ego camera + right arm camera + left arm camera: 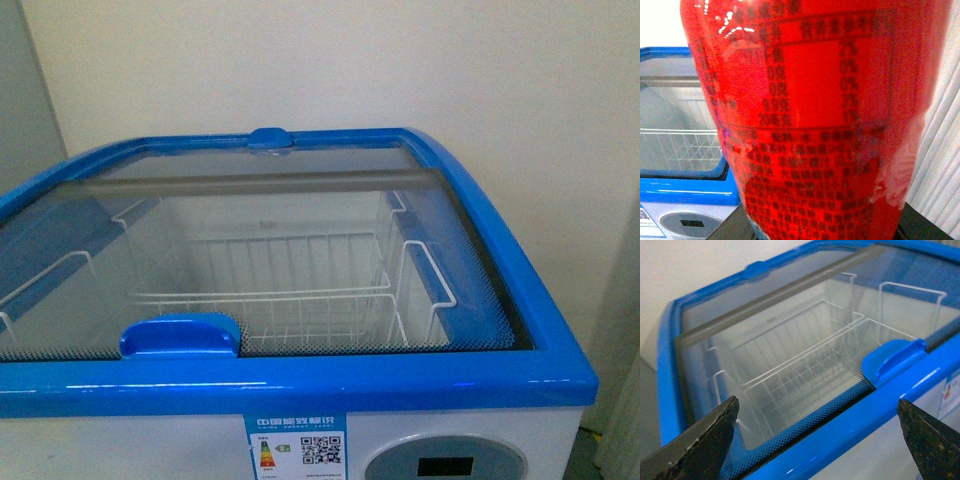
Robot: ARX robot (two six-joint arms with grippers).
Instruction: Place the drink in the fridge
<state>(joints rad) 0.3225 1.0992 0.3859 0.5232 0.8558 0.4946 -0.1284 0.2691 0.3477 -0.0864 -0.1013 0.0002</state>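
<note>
In front of the fridge [300,385], the drink [800,125] is held up close to the right wrist camera.
The right gripper [822,227] seems closed on its lower body, though only dark edges of the jaws show. A small plastic bottle is probably light, thin-walled and slick at the label, so a gentle mid-body hold suits it. The left gripper [816,407] has its jaws wide apart and empty above the glass lid [790,355], near the blue handle [895,357]. Cap and liquid are cut off.

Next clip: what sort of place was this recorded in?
Probably an indoor shop-style corner or a test room; I can't tell which. A glass-lidded chest freezer with wire baskets and an energy label stands against a bare pale wall. A red-labelled drink bottle fills the right wrist view.
</note>
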